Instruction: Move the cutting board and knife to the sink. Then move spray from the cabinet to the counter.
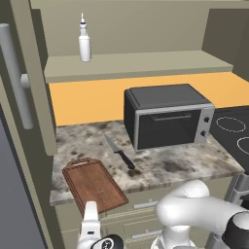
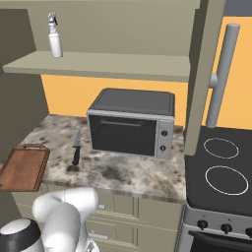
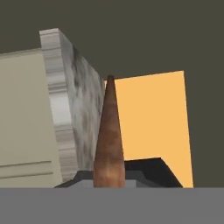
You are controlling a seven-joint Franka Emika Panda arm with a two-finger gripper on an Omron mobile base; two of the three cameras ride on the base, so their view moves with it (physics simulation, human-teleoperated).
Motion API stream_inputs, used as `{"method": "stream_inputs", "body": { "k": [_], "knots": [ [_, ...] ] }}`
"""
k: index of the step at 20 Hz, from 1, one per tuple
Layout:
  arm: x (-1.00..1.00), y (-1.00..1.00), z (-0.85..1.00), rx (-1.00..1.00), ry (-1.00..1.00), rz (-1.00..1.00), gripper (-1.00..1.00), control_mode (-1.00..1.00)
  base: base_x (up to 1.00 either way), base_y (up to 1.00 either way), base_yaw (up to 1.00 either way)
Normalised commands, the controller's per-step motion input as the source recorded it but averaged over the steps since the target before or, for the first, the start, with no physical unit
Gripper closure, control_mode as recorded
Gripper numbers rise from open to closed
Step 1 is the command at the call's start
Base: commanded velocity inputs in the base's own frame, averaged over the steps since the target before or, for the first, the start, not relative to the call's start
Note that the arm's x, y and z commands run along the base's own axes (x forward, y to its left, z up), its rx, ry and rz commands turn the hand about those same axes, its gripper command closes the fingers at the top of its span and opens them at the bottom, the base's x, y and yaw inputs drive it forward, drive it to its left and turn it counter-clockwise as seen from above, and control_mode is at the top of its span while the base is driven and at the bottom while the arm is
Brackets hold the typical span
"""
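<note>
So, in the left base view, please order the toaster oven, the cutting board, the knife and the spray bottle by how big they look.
1. Black boxy toaster oven
2. Reddish-brown wooden cutting board
3. Knife, or the spray bottle: unsure. The silver-bladed, black-handled knife and the far white spray bottle look similar.

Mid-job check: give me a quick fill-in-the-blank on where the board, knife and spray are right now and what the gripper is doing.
1. The gripper is shut on the near edge of the ____.
2. The knife lies on the counter between the cutting board and the ____.
3. The spray stands upright on the cabinet ____.
4. The knife's black handle points toward the counter's ____ edge.

Missing words: cutting board; toaster oven; shelf; front
</note>
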Motion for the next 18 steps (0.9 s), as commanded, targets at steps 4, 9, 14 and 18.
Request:
{"method": "stream_inputs", "body": {
  "k": [4,9,14,18],
  "knots": [
    [-0.33,-0.23,0.58,0.05,0.00,0.00,1.00,-1.00,0.00,0.00,0.00],
    [-0.25,-0.21,0.62,0.06,0.01,0.00,1.00,-1.00,0.00,0.00,0.00],
    [-0.23,-0.19,0.62,0.04,0.01,0.00,1.00,-1.00,0.00,0.00,0.00],
    [-0.33,-0.19,0.63,0.02,0.00,0.00,1.00,-1.00,0.00,0.00,0.00]
  ]
}}
